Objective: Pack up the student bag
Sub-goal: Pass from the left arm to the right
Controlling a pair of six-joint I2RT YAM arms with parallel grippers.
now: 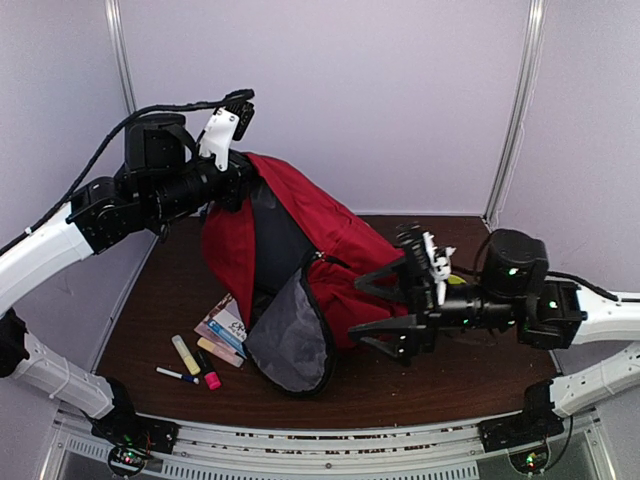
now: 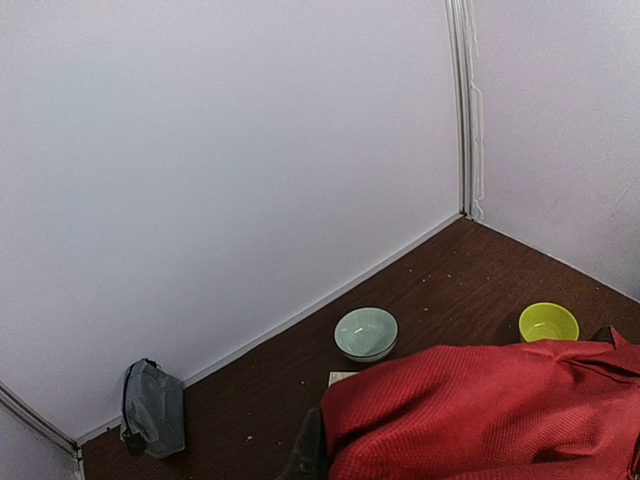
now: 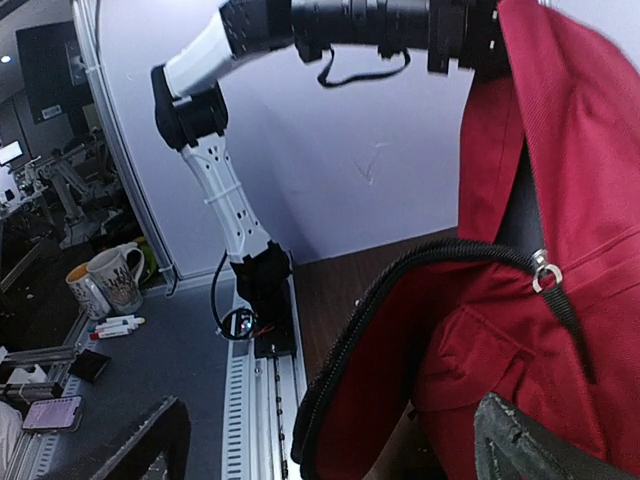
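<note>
Red student bag [image 1: 340, 260] hung from the clamped left end effector [image 1: 237, 173]; the right end effector [image 1: 359, 305] gaped empty beside it. The left wrist view alone showed a teal bowl [image 2: 366, 333] and a yellow bowl [image 2: 548, 321] behind it.

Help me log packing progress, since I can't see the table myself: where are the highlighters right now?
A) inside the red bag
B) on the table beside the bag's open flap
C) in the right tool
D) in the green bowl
B: the yellow highlighter and pink highlighter lie on the table, just left of the grey flap of the student bag and outside it.
</note>
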